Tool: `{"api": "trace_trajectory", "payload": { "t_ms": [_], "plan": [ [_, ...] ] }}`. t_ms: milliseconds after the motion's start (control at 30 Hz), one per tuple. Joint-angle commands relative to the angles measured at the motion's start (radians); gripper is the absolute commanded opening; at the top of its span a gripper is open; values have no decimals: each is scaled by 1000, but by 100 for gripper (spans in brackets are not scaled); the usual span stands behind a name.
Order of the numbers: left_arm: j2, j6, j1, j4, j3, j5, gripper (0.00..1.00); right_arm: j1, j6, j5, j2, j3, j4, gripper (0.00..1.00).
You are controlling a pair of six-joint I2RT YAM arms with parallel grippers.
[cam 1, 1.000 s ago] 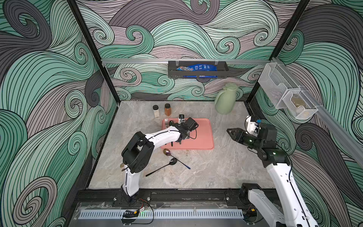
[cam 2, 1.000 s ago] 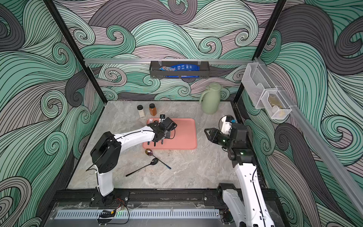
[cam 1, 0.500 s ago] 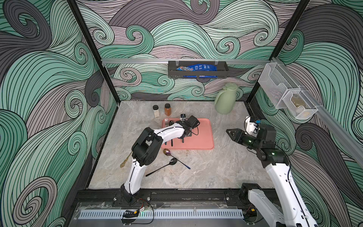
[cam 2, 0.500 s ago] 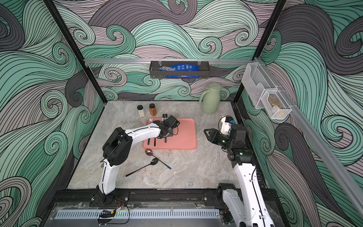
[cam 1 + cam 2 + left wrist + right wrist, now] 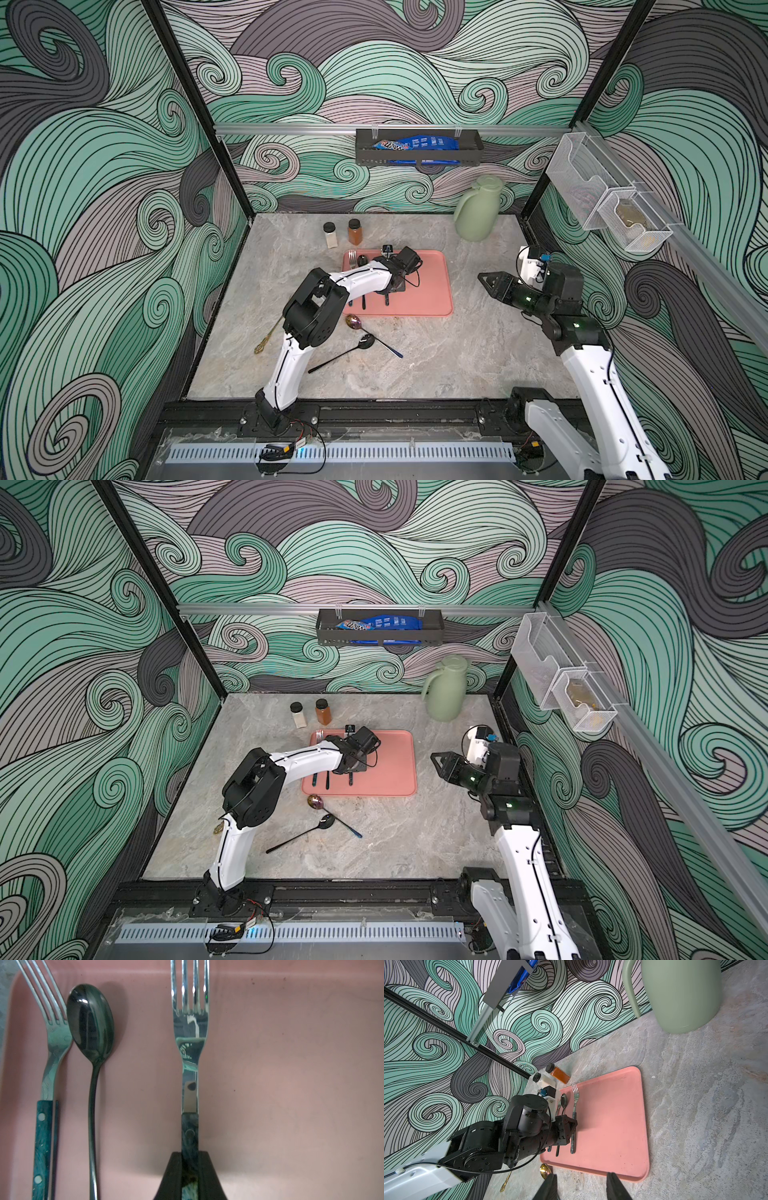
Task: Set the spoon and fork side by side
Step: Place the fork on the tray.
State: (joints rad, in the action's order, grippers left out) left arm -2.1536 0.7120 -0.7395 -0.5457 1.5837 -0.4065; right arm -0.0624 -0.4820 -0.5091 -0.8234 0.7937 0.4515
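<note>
The only print in view is white lettering on a blue packet (image 5: pixel 415 144) in the black basket (image 5: pixel 471 154) on the back wall, and it is too small to read. Over the pink tray (image 5: pixel 432 291), the left gripper (image 5: pixel 190 1160) is clamped on the dark mottled handle of a fork (image 5: pixel 190 1043). Whether the fork rests on the tray or sits just above it cannot be told, and the frame edge cuts off its tine tips in the left wrist view. A black spoon (image 5: pixel 90 1020) lies parallel to it across a gap. A second fork (image 5: pixel 53 1043) with a teal riveted handle lies right against the spoon's bowl, near the tray's rim. In both top views the left arm covers the middles of all three. The right gripper (image 5: pixel 581 1185) hangs over the table just off the tray, jaws partly apart and empty. Only its fingertips show in the right wrist view. A gold utensil (image 5: pixel 266 341) is partly hidden behind the left arm.
</note>
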Motion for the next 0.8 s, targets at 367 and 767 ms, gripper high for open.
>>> {"api": "trace_trajectory", "payload": {
  "t_ms": [367,767],
  "plan": [
    [-31,-26,35,-12,12,56,0,-4,-3,-30,7,-4,-16,44],
    [-11,-37,44,-27,-6,74,0,-4,-3,-31,-2,-1,-19,44]
  ]
}}
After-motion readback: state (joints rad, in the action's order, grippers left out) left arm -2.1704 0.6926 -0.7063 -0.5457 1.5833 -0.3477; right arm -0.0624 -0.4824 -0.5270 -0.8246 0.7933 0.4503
